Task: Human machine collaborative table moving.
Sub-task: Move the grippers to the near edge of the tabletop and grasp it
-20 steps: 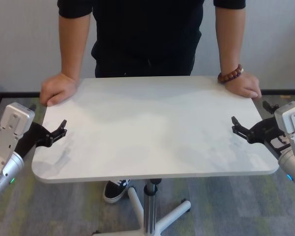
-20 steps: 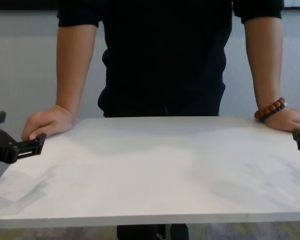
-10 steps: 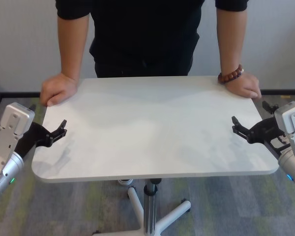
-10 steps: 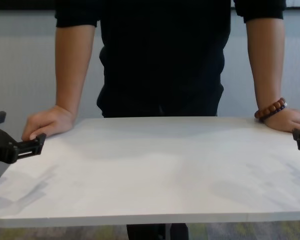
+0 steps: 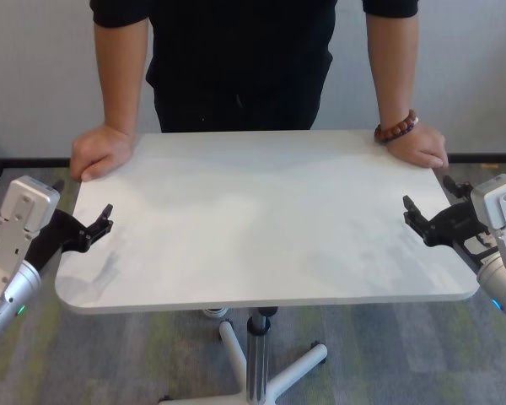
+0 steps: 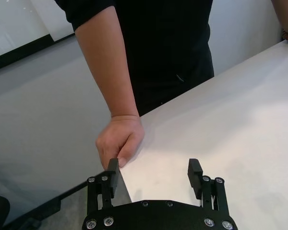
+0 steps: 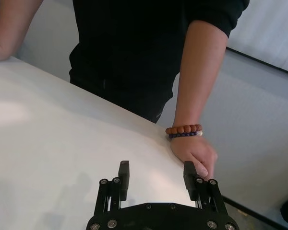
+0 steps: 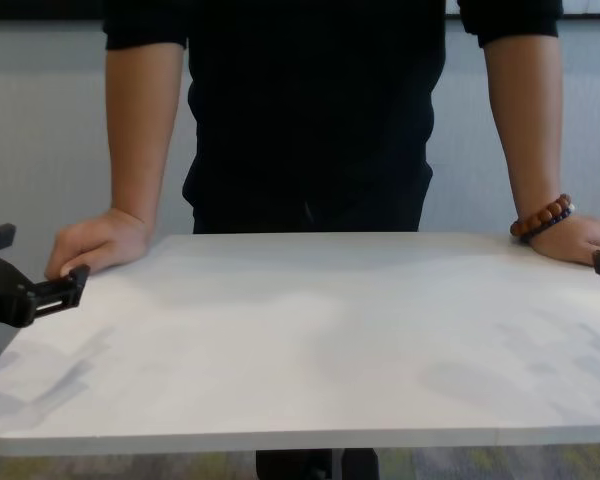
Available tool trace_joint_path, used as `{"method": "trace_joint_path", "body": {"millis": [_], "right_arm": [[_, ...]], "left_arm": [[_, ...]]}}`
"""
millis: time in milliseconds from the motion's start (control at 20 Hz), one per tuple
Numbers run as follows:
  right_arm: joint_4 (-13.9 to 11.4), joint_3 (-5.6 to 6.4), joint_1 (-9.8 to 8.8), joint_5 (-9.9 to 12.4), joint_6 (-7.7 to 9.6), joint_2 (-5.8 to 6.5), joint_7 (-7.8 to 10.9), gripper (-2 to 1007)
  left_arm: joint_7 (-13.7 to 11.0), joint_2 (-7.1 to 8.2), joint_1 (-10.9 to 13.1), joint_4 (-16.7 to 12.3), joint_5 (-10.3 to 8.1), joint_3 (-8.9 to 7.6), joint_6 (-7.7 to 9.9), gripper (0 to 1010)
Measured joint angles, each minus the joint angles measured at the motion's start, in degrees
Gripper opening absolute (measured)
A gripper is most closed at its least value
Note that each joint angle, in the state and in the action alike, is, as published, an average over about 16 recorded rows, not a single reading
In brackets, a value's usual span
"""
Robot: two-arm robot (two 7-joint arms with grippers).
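Left gripper (image 5: pixel 101 221), black jointed claw on a silver-grey wrist block, poised at nine o'clock of the table (image 5: pixel 261 211), fingers (image 6: pixel 113 176) spread apart astride its thin edge, clamped on nothing. Just beyond it at ten o'clock, human (image 5: pixel 236 59) in black short sleeves, one hand (image 5: pixel 99 152) curled over the corner. White faintly marbled top, rounded corners, on a slim silver pole (image 5: pixel 255 363). At two o'clock, other hand (image 5: pixel 417 148) with brown beaded bracelet (image 5: pixel 396 128). At three o'clock, right gripper (image 5: pixel 415 218), fingers likewise parted over the edge, gripping nothing.
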Motion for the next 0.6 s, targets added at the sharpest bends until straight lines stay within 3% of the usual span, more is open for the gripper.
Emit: {"method": "trace_joint_path", "body": {"millis": [600], "right_arm": [[0.0, 0.0, 0.0, 0.0, 0.0, 0.0, 0.0, 325]], "left_arm": [[0.0, 0.0, 0.0, 0.0, 0.0, 0.0, 0.0, 566]]}}
